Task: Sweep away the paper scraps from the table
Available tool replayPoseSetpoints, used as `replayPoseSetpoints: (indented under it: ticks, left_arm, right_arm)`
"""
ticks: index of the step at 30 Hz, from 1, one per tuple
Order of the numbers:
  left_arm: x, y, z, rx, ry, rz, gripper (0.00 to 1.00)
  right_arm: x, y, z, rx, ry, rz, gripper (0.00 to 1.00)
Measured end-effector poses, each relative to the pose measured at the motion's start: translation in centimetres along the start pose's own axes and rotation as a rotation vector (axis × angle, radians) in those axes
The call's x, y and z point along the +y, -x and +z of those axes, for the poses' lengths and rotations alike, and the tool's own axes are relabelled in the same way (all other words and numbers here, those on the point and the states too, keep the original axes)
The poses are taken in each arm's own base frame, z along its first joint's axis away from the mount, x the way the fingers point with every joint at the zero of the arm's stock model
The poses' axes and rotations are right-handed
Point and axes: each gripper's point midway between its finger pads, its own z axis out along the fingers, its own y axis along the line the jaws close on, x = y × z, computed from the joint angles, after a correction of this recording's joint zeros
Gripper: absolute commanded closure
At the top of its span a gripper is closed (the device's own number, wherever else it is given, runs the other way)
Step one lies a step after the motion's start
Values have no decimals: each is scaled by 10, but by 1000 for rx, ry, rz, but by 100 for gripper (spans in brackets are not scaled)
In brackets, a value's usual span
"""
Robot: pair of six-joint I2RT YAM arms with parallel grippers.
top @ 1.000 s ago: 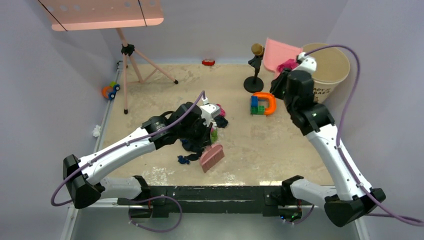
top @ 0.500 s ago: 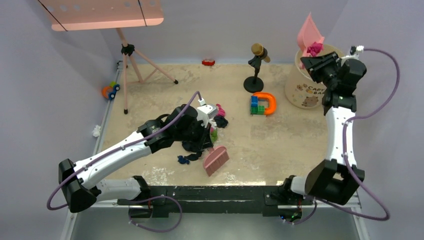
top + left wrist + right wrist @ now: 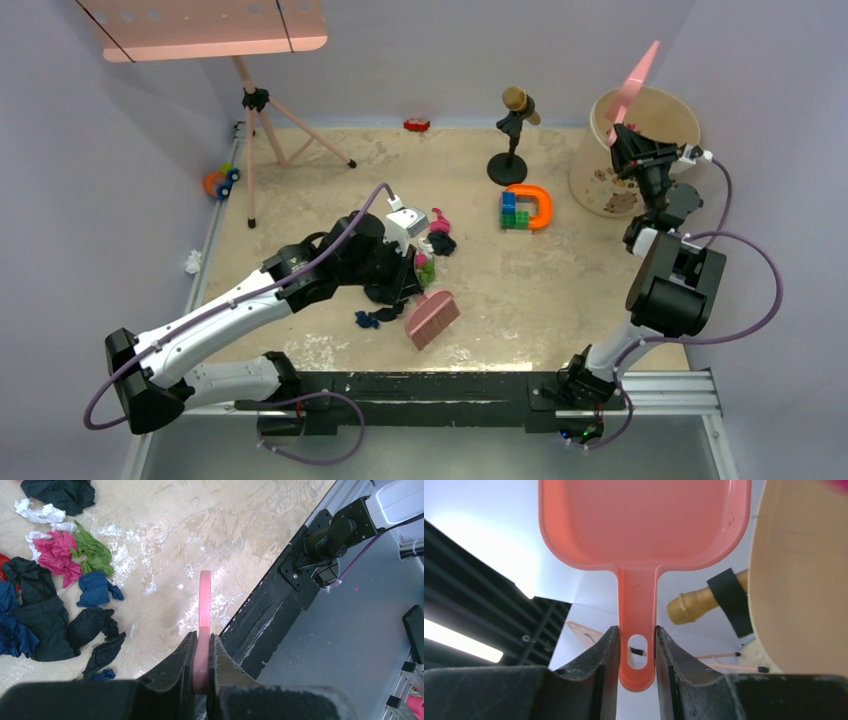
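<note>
Top view: scraps lie heaped mid-surface, towards its near edge, beside the brush gripped by the left fingers. The right fingers hold a dustpan upright over the far-right bucket.
Left wrist: fingers pinch the brush handle.
Right wrist: fingers pinch the dustpan handle.

Left arm and right arm: white links, black joints. A purple cable loops off each. Black bases at six o'clock; black tapered fingers.
</note>
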Motion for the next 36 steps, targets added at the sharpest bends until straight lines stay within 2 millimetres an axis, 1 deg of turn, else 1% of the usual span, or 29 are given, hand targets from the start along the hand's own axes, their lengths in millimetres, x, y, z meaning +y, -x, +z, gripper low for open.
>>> replayPoseSetpoints:
  ticks: [3,8,10,12,15,18,20,23,25,27,30,33,34,36]
  left_arm:
    - [2,-4,3,12,5,-3,100]
    - [3,-5,4,17,7,-4,100]
    - [3,-5,4,17,7,-4,100]
    - [3,-5,4,17,7,-4,100]
    - [3,-5,4,16,8,-6,100]
    - [3,-5,4,14,11,-10,100]
    - [4,-4,4,12,17,-10,100]
    - [7,-3,2,9,38,-10,100]
    - [10,2,-2,0,63,-9,100]
    - [12,9,-8,-20,90,-1,100]
    - [16,22,-19,-64,139,3,100]
    - [30,32,-33,-111,235,1,100]
    - [37,34,-39,-125,276,-2,100]
    - [53,38,-53,-155,365,-13,100]
  right_arm:
    - [11,-3,-1,18,55,38,100]
    - [33,-11,-5,44,128,30,100]
    - [36,-13,-9,36,142,38,100]
    - [26,-14,-19,9,129,71,100]
    - [-7,-11,-35,-45,57,155,100]
    - [-35,-3,-41,-88,-3,220,100]
    - [-39,0,-40,-97,-10,233,100]
    - [-23,-1,-32,-66,9,176,100]
    - [-4,-2,-20,-32,12,101,100]
    - [20,-7,-11,-2,11,6,100]
    - [71,-19,0,39,22,-191,100]
    - [109,-34,3,57,10,-397,100]
    - [117,-39,4,61,-6,-469,100]
    - [123,-55,5,70,-60,-602,100]
